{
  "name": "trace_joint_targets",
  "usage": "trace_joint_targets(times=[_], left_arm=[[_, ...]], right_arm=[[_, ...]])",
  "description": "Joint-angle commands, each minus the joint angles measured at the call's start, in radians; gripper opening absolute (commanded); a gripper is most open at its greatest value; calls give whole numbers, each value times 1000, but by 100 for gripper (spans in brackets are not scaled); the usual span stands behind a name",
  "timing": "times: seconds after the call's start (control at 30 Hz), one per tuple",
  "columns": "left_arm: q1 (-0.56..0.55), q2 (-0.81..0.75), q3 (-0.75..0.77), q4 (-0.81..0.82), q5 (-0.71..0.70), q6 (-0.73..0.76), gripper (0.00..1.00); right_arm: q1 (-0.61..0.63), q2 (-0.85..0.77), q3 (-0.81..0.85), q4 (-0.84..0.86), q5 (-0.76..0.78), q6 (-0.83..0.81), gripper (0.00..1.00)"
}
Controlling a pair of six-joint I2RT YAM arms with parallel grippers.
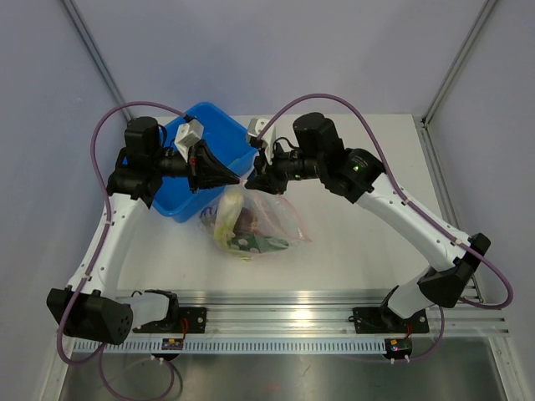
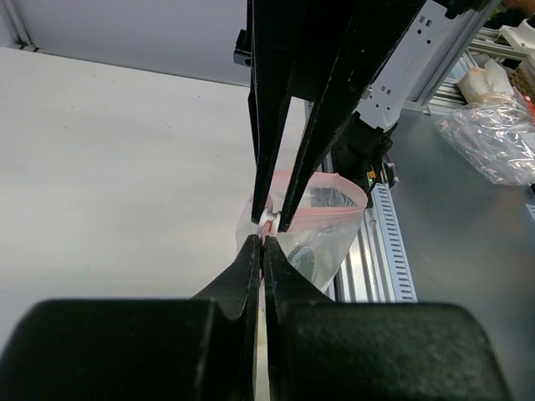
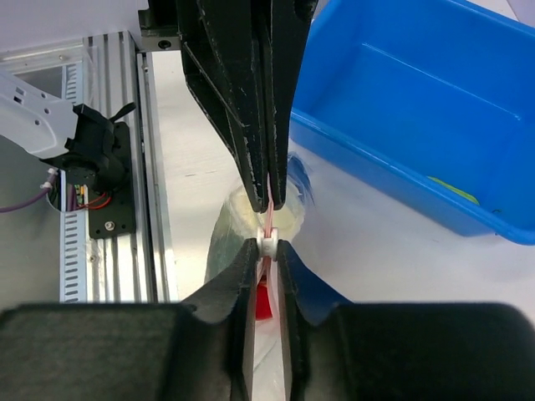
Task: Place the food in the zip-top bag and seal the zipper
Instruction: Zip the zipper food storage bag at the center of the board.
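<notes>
1. Broadly, the filling looks done. The table [image 1: 359,242] shows no loose produce, though a yellow-green piece [image 3: 454,190] lies in the blue bin [image 1: 219,125], and I cannot tell whether it is food.
2. The zip-top bag [image 1: 280,219] stands at the table's middle, just beside the bin, held up by its mouth edge between the two arms.
3. The food [image 1: 230,219] sits inside it: a pale stalk, a dark maroon round and a green piece show through the plastic.
4. Sealing is the step in hand, I judge, and it is unfinished: in the left wrist view the zipper [image 2: 322,178] bows out in an open loop.
5. The left gripper [image 2: 262,244] is clenched on that strip. The right gripper [image 3: 267,247], nose to nose with it, pinches the strip at a small white slider [image 3: 269,244].
</notes>
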Motion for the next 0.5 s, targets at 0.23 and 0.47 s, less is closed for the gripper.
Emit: trace_joint_targets(times=[0.23,0.47], left_arm=[[-2,-48,13,31,-43,3,0],[-2,-51,10,31,-46,0,0]], right_arm=[[4,27,53,48,-12,59,28],[4,22,50,64,-14,74,0]])
